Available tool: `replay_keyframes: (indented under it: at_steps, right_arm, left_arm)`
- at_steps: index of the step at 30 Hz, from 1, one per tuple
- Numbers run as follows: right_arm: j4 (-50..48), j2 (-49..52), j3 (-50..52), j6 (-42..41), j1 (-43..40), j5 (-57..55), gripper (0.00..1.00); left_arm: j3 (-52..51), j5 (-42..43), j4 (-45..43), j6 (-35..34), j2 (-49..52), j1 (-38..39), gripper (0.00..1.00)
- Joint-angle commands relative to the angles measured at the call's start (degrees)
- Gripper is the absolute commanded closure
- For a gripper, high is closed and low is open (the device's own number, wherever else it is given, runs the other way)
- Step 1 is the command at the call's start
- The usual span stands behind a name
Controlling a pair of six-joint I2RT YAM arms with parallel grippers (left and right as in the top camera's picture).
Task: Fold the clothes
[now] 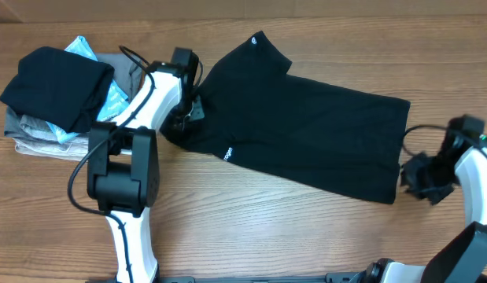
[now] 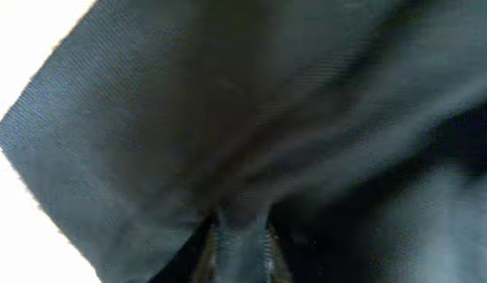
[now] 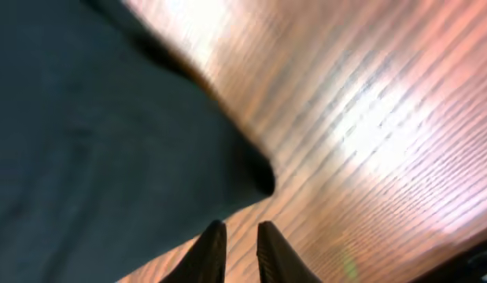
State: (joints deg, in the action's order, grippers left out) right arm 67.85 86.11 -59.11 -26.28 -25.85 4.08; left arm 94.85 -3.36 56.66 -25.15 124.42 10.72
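The black T-shirt (image 1: 306, 134) lies across the middle of the wooden table, with small white lettering (image 1: 227, 153) at its near edge and a small label (image 1: 255, 41) at its far corner. My left gripper (image 1: 186, 110) is at the shirt's left end. In the left wrist view the gripper (image 2: 241, 251) is letting go of a pinch of the black fabric (image 2: 227, 118). My right gripper (image 1: 416, 182) is just off the shirt's near right corner. In the right wrist view its fingers (image 3: 239, 232) stand a narrow gap apart over bare wood, holding nothing, beside the shirt's corner (image 3: 94, 141).
A stack of garments sits at the far left: a folded black piece (image 1: 58, 82) on top, a light-blue patterned one (image 1: 109, 98), and grey and beige ones (image 1: 38, 134) beneath. The left arm's base (image 1: 125, 169) stands in front of the stack.
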Motion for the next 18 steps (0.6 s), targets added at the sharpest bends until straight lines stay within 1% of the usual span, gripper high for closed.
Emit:
replay_keyframes:
  at_steps: [1, 3, 5, 9, 10, 11, 12, 13, 14, 15, 16, 17, 18]
  right_arm:
    - [3.41, -0.15, -10.32, 6.03, 1.2, 4.07, 0.77]
    - [5.97, -0.15, -14.88, 11.56, 3.02, 9.16, 0.74]
    - [8.11, -0.15, -18.56, 17.03, 6.03, 13.31, 0.73]
    - [8.44, -0.15, -20.87, 22.38, 15.93, 14.19, 0.74]
    - [7.87, -0.09, -20.79, 23.71, 19.04, 14.03, 0.75]
    - [6.86, 0.11, -20.68, 24.24, 22.45, 14.03, 0.75]
    - [5.66, 0.31, -20.68, 24.46, 25.75, 13.94, 0.75]
    - [4.13, 0.55, -20.68, 24.85, 29.22, 13.66, 0.72]
    - [2.54, 0.79, -20.68, 24.83, 32.5, 12.57, 0.61]
    - [0.83, 1.07, -20.68, 24.85, 35.65, 10.88, 0.38]
    - [-0.96, 1.29, -20.68, 24.83, 38.49, 9.31, 0.2]
    - [-2.69, 1.42, -20.68, 24.81, 41.09, 8.61, 0.14]
    - [-3.96, 1.46, -20.68, 24.83, 43.43, 8.61, 0.14]
  left_arm:
    - [7.28, 6.93, 1.27, -0.61, -9.64, -0.13, 0.66]
    - [9.88, 7.48, 2.71, -0.61, -13.31, -0.15, 0.58]
    - [11.87, 7.23, 4.35, -0.57, -16.92, -0.15, 0.48]
    - [12.81, 6.62, 4.98, -0.68, -23.76, -1.42, 0.36]
    - [12.81, 6.1, 4.96, -0.87, -25.18, -1.97, 0.3]
    - [12.81, 5.49, 4.9, -0.85, -26.43, -2.62, 0.21]
    - [12.81, 4.42, 4.83, -0.83, -27.41, -3.3, 0.1]
    - [12.81, 3.13, 4.79, -0.83, -28.2, -4.02, 0.0]
    - [12.81, 1.81, 4.81, -0.83, -28.74, -4.66, 0.0]
    - [12.81, 1.05, 4.83, -0.76, -29.0, -5.18, 0.0]
    - [12.81, 0.35, 4.96, -0.59, -29.11, -5.68, 0.0]
    - [12.79, -0.07, 5.35, -0.61, -29.14, -6.12, 0.0]
    - [12.79, -0.11, 5.84, -0.61, -29.09, -6.43, 0.0]
